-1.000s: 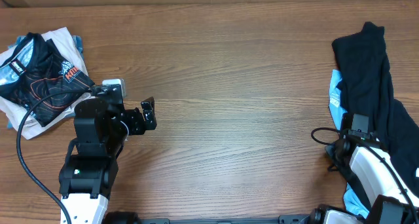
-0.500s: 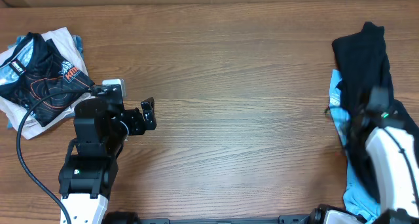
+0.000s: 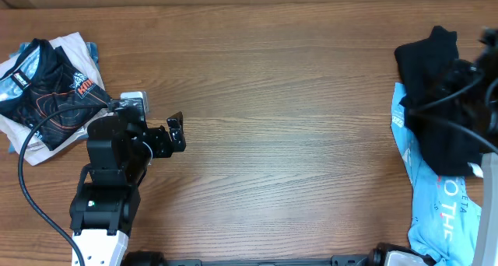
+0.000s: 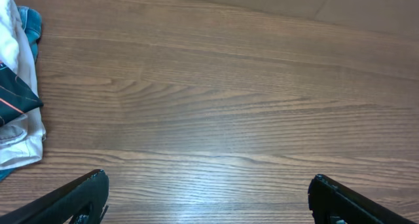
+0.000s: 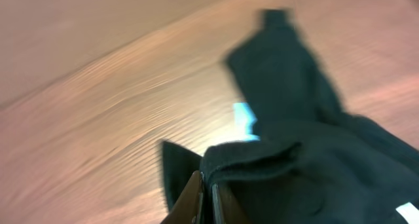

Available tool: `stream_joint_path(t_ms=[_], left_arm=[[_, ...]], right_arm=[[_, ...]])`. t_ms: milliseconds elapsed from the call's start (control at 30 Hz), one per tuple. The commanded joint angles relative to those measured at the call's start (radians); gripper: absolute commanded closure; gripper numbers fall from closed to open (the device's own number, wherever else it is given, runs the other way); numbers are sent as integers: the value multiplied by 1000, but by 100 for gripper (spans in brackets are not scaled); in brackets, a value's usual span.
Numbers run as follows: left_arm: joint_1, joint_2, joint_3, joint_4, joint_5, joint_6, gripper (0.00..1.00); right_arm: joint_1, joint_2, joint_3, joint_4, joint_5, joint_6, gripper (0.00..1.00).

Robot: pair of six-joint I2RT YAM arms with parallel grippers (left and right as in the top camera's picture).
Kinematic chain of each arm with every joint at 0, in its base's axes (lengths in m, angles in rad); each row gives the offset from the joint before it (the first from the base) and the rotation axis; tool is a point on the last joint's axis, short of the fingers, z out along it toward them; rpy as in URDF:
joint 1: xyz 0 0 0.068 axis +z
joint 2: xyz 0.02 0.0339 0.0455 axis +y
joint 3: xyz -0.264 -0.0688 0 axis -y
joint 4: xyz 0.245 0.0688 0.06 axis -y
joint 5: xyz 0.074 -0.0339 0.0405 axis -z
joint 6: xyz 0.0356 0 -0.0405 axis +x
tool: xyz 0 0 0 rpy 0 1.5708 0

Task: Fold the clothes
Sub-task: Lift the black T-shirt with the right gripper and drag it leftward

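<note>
Pinching a fold of the black T-shirt (image 5: 308,165), the right gripper (image 5: 209,195) holds it bunched at the table's (image 3: 296,79) right edge. Under it lies the light blue T-shirt (image 3: 443,219), with white lettering that reads partly "O TH". The left gripper (image 4: 208,188) is spread over bare wood. Far left lies a printed jersey (image 3: 47,87), its writing only partly legible.

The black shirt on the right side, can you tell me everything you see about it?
The black shirt is plain and soft, with no print. It is crumpled into a dark heap near the right edge of the table, with one end reaching toward the far side. It lies partly over a light blue shirt with white letters. The right gripper pinches a fold of it, though that wrist view is blurry.
</note>
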Motion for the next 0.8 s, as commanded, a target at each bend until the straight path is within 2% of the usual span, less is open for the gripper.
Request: stream_joint_path(t_ms=[0, 233, 367, 600, 767], left_arm=[[-6, 3, 23, 11, 3, -17, 0], [-6, 3, 23, 12, 3, -17, 0], [-6, 3, 23, 12, 3, -17, 0], [-6, 3, 23, 12, 3, -17, 0], [-6, 3, 23, 12, 3, -17, 0]], right_arm=[[111, -11, 53, 12, -182, -122, 96], [456, 21, 56, 131, -190, -129, 96], [599, 96, 56, 181, -185, -129, 96], [720, 295, 56, 254, -187, -121, 96], [768, 423, 56, 401, -190, -121, 96]])
